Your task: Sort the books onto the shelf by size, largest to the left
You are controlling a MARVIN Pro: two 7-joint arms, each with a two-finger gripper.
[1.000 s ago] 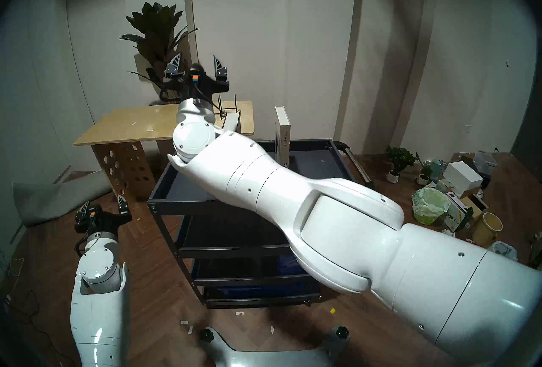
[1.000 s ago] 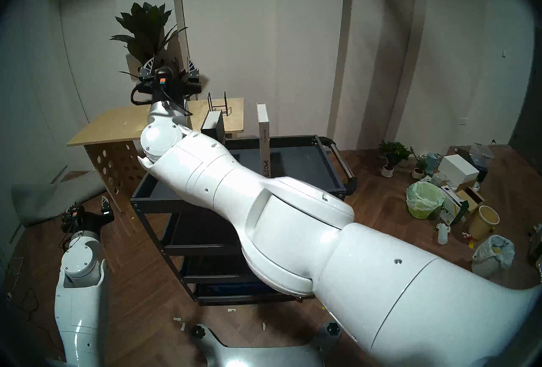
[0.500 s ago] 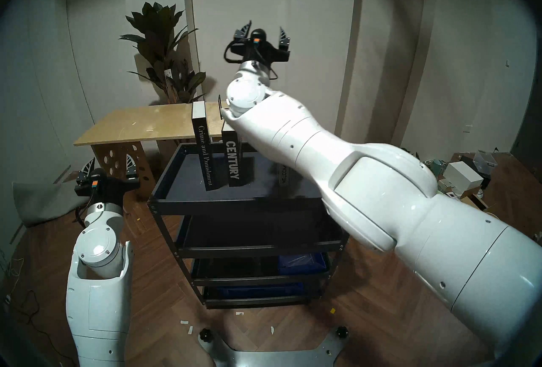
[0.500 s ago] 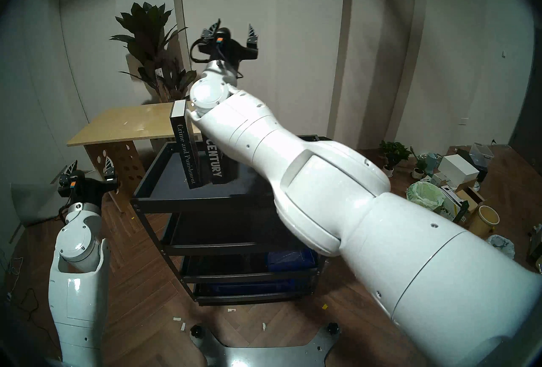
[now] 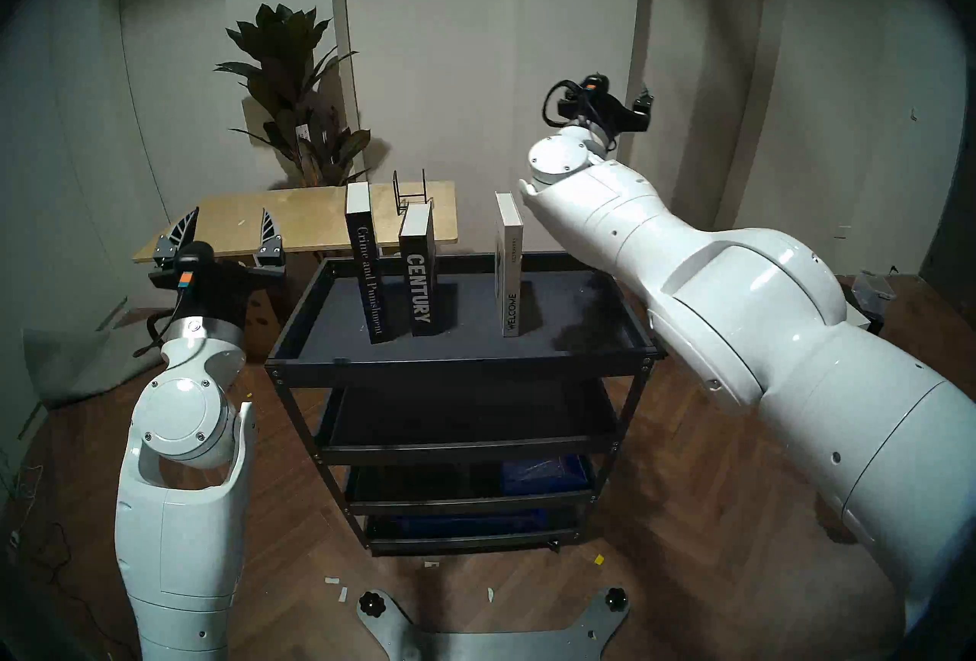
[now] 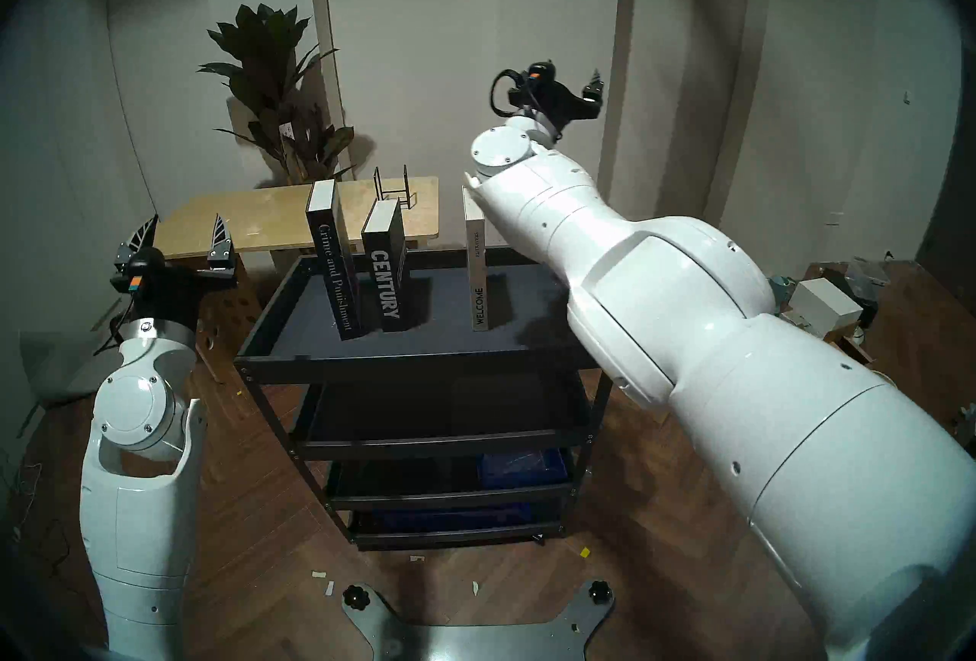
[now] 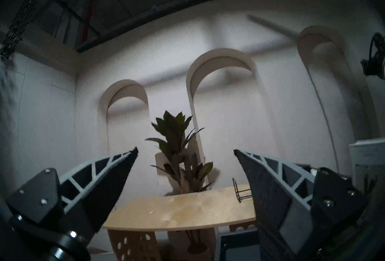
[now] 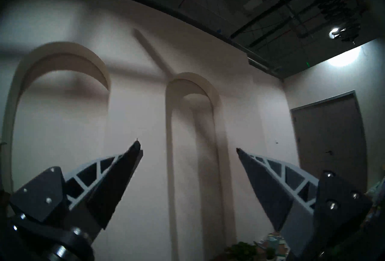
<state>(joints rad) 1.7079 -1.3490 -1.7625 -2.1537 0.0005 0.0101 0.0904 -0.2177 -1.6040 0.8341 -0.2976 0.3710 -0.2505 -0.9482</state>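
While both arms are hanging clear w/ nothing held, three books are standing upright on the shelf [image 5: 581, 306]: Crime [image 5: 367, 269] at 10 o'clock, Century [image 5: 418, 274] just beside it on its right, Welcome [image 5: 508, 269] well apart toward 2 o'clock. L gripper [image 5: 227, 227] is sitting spread wide off the shelf's 9 o'clock edge, in front of the table [image 5: 296, 216]. R gripper [image 8: 187, 148] is also gaping, empty, pointing up at the wall.

Risk, as I'm reading it: R forearm is passing close by Welcome's top; a brush there could topple that slim book. Order probably isn't done yet, since Welcome looks taller than Century.

Hard to see: in head views only one R finger is showing. Cart's lower tiers are dim.
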